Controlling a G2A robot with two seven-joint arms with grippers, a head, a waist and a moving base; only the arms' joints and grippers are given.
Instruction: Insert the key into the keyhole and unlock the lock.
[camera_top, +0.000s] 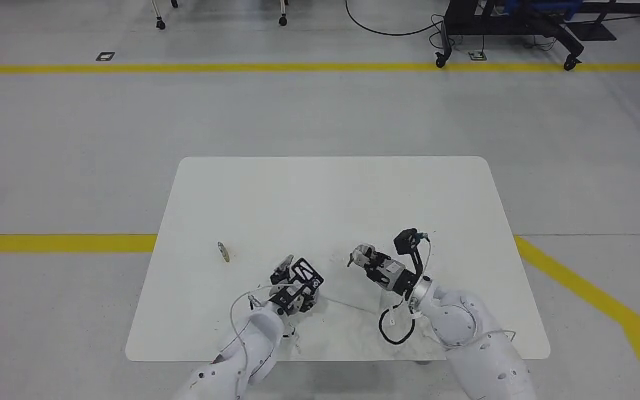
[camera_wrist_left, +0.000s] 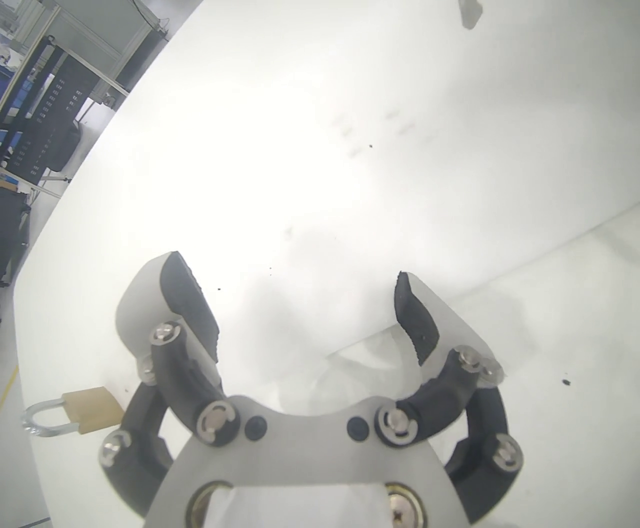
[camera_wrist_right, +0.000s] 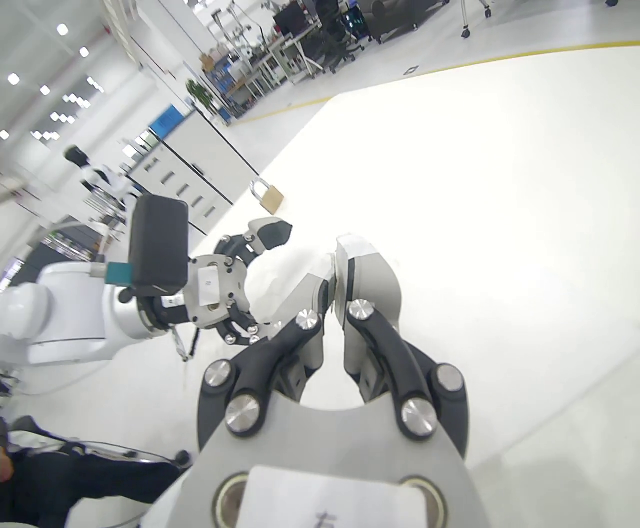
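**Padlock stands off the left arm's outer side, and the left jaws are nearer**

Top view: the padlock (camera_top: 223, 251) stands upright on the worktop (camera_top: 330, 190). It is near the left gripper (camera_top: 293, 272) and farther from the right gripper (camera_top: 356, 258).

Left wrist view: the left jaws are spread and empty, with the padlock (camera_wrist_left: 75, 410) off to their side.

Right wrist view: the right jaws are pressed together. We can't tell if a key is pinched.
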